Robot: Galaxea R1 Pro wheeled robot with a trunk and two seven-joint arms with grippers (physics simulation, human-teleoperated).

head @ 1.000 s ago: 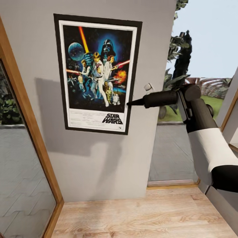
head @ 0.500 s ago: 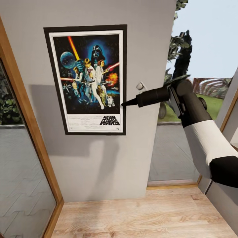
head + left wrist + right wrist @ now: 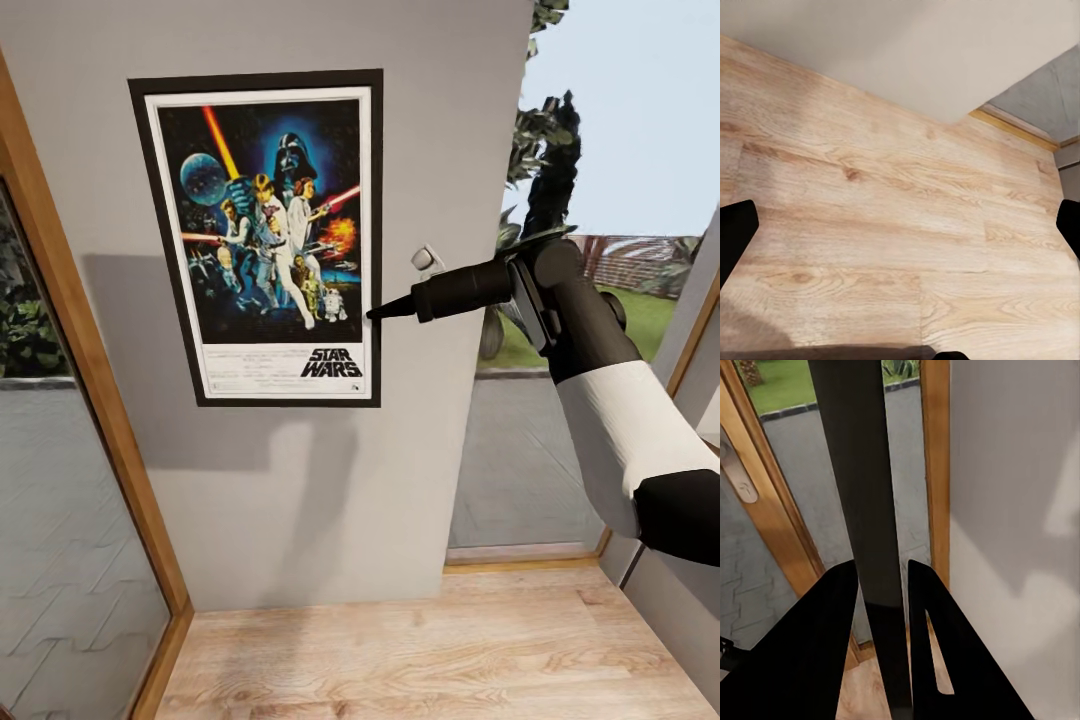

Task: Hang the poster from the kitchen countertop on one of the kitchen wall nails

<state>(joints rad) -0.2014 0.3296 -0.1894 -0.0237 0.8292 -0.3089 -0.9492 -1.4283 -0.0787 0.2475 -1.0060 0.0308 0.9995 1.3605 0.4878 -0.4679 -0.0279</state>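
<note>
Now the wall (image 3: 300,500) takes up the middle of the head view, a plain grey panel running from the top edge down to the wood floor (image 3: 430,650) along the bottom, with a wood-framed glass door (image 3: 60,480) at the left edge and garden and sky through the glazing at upper right. Next in size, the poster (image 3: 258,235) sits in the upper left of the frame, upright and held out in front of the wall, frame edges level. From the right edge the right arm (image 3: 600,400) reaches across mid-frame, and the right gripper (image 3: 376,313) meets the poster's right edge about two thirds of the way down. In the right wrist view the dark fingers (image 3: 825,645) close on either side of the black frame edge, so it is clamped on the poster. The left gripper (image 3: 900,240) hangs over bare floor, fingertips at the far sides of its view: spread wide, holding nothing. As for progress, the pickup looks done and the poster is still being carried, short of the wall; it isn't hung on a nail yet, and no nail shows. What's left, I judge, is to bring it to a wall nail and hang it, then let go and draw the arm back, and see that it holds.
</note>
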